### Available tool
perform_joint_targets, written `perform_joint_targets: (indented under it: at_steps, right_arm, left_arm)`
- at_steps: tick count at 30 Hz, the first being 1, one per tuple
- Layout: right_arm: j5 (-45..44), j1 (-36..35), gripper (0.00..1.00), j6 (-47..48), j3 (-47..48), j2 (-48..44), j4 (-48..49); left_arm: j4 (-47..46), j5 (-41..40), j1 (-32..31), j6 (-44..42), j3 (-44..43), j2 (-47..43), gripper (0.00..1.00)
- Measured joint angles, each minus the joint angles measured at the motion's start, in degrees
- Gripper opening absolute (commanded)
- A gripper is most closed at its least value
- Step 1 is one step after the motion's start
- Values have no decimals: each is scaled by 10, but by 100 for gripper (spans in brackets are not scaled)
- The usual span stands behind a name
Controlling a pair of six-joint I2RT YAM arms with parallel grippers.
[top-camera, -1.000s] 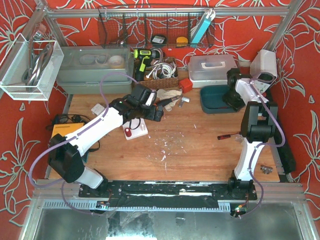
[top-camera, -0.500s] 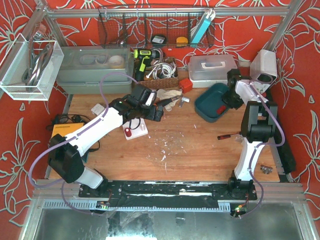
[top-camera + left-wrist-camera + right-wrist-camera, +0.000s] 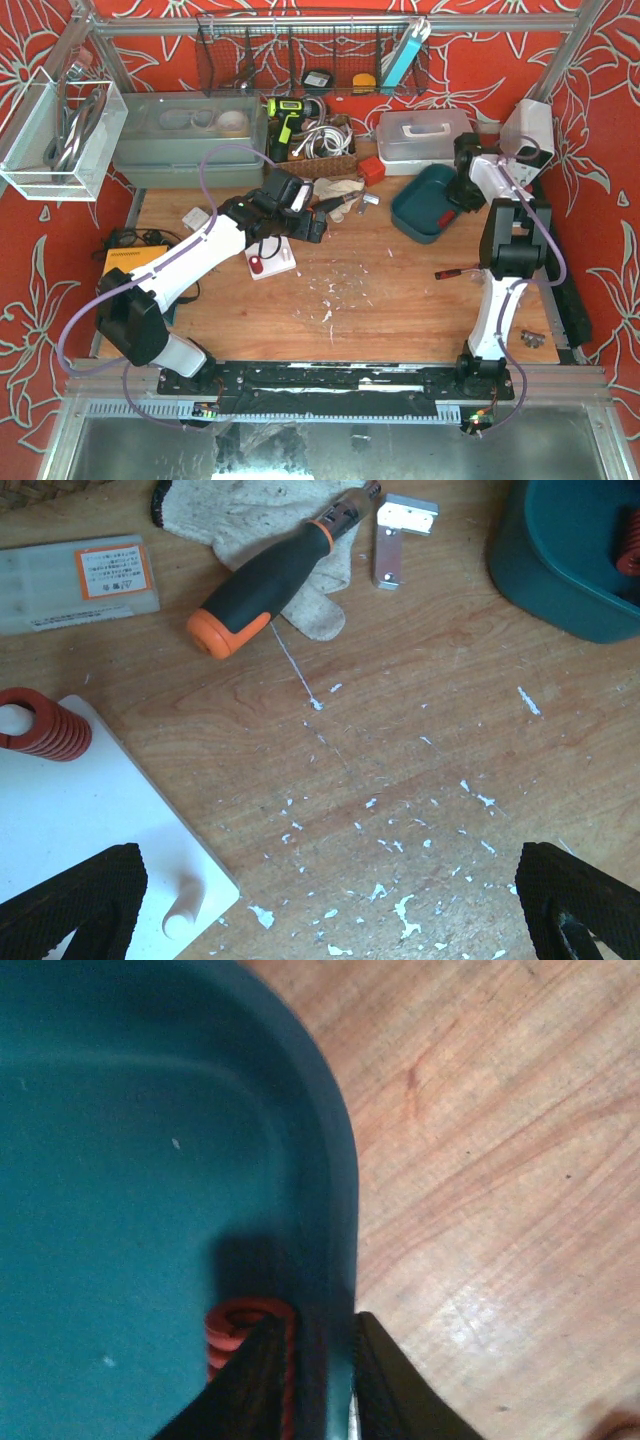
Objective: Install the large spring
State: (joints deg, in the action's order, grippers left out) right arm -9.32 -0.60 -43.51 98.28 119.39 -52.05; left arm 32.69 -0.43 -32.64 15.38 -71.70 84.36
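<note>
The right gripper (image 3: 318, 1365) is opening around the teal bin's rim near the table's far right corner. A red spring (image 3: 235, 1325) is lying inside against the fingers, axis unclear. The left gripper (image 3: 325, 905) is hovering spread. The orange case label (image 3: 112, 571) is unreadable.

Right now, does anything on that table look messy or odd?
Yes. White flakes litter the wooden table like shavings, and the teal tray sits skewed to the table's edges, its rim between the right tool's parted fingers.
</note>
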Motion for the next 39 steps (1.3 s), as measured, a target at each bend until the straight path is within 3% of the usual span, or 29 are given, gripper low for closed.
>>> perform_joint_targets:
  at_steps: [6, 12, 19, 32, 39]
  right_arm:
    - [-10, 0, 53, 12, 90, 39, -51]
    - [-9, -6, 54, 0, 123, 19, -100]
    - [23, -30, 54, -41, 77, -5, -88]
    - [28, -59, 56, -89, 88, 64, -83]
    - [9, -58, 45, -88, 92, 116, -52]
  left_arm:
    - [-1, 0, 0, 0, 0, 0, 100]
    - [-2, 0, 0, 0, 0, 0, 100]
    - [-2, 1, 0, 0, 0, -2, 100]
    - [-4, 3, 0, 0, 0, -5, 100]
    - [-4, 1, 0, -1, 0, -5, 100]
